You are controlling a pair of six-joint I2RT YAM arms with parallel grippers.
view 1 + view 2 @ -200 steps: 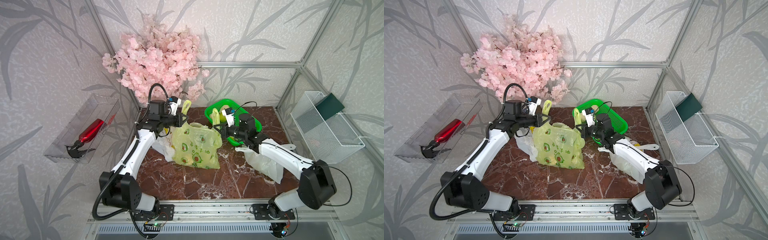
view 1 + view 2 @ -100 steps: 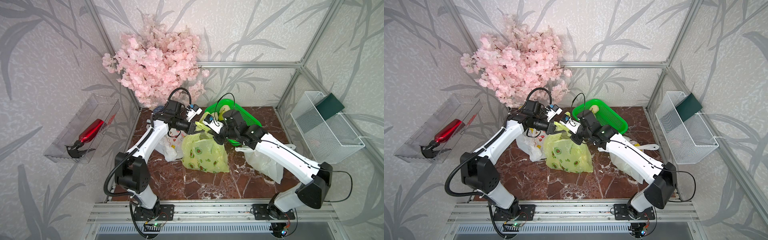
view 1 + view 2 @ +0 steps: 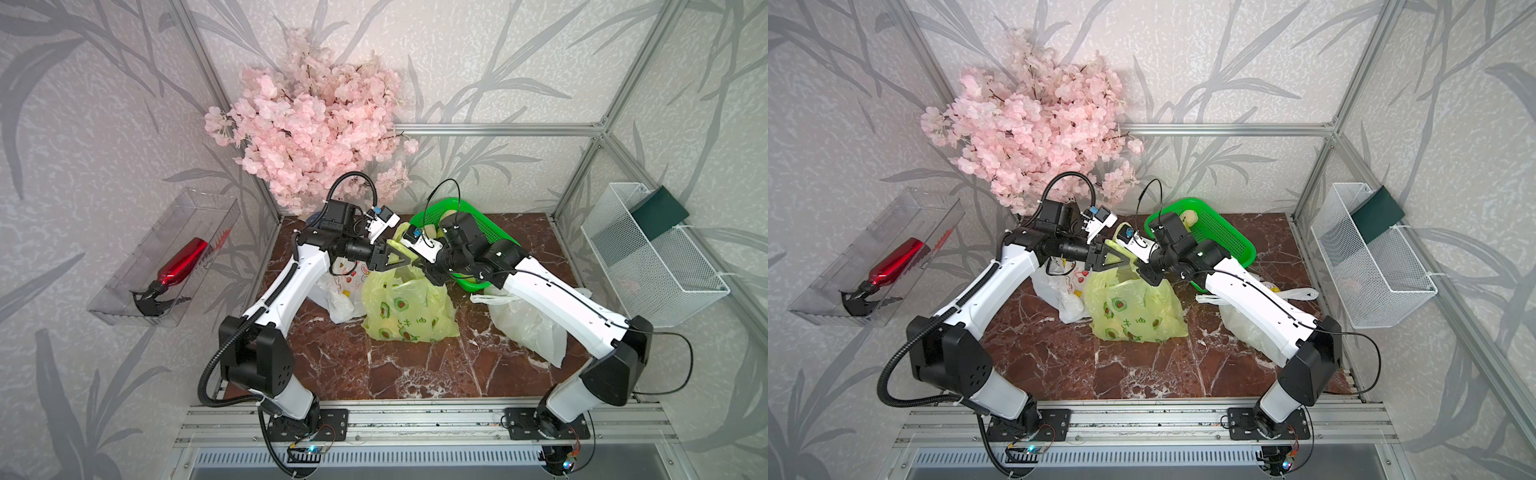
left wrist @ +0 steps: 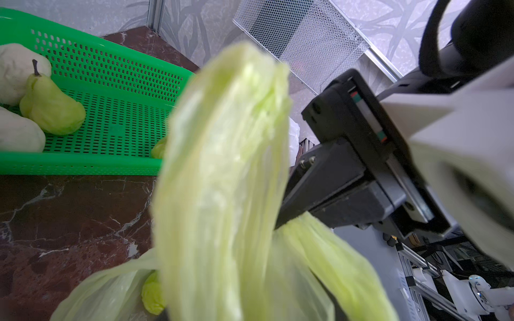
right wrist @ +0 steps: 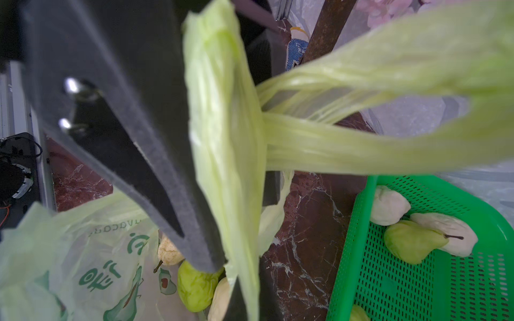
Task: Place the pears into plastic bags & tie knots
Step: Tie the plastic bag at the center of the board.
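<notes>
The yellow-green avocado-print plastic bag (image 3: 407,307) stands mid-table, with pears (image 5: 194,286) inside. Both grippers meet above its mouth. My right gripper (image 3: 420,268) is shut on one bunched handle (image 4: 303,233). My left gripper (image 3: 405,261) looks open, and the other handle (image 5: 228,139) lies loosely along its grey finger pad (image 5: 155,155). The two handles cross in a loose twist (image 5: 264,111). In the left wrist view the blurred handle hides that gripper's own jaws. More pears (image 4: 52,111) lie in the green basket (image 3: 494,237). A white printed bag (image 3: 343,291) sits left of the yellow-green one, and another white bag (image 3: 528,328) lies under the right arm.
Pink blossom branches (image 3: 311,124) fill the back left corner. A clear wall tray (image 3: 166,257) on the left holds a red spray bottle (image 3: 178,266). A white wire basket (image 3: 648,257) hangs on the right wall. The arms' rail (image 3: 415,415) borders the front.
The two grippers, spread apart with the handles a second ago, have come together over the bag. The left gripper has gone from shut to open. The bag has shifted slightly right.
</notes>
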